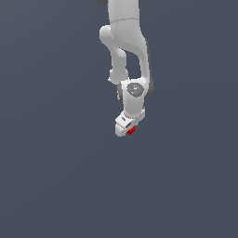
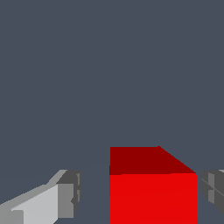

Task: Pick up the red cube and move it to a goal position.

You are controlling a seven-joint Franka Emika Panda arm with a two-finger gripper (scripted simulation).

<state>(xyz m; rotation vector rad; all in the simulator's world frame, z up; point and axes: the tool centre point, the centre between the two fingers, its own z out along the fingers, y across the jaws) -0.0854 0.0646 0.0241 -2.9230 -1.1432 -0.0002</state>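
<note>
The red cube [image 2: 152, 192] is a small bright red block that sits between my two fingers in the wrist view. One grey pad [image 2: 70, 194] stands apart from it with a clear gap, and the other pad [image 2: 213, 191] is very close to the opposite face. My gripper [image 2: 140, 194] is open around the cube. In the exterior view, the white gripper [image 1: 126, 130] points down from the arm, and the red cube [image 1: 130, 131] shows at its tip, partly hidden by the hand.
The white arm [image 1: 125, 42] comes down from the top of the exterior view. Around it is only a plain dark grey-blue surface [image 1: 56, 176], with no other objects or edges in sight.
</note>
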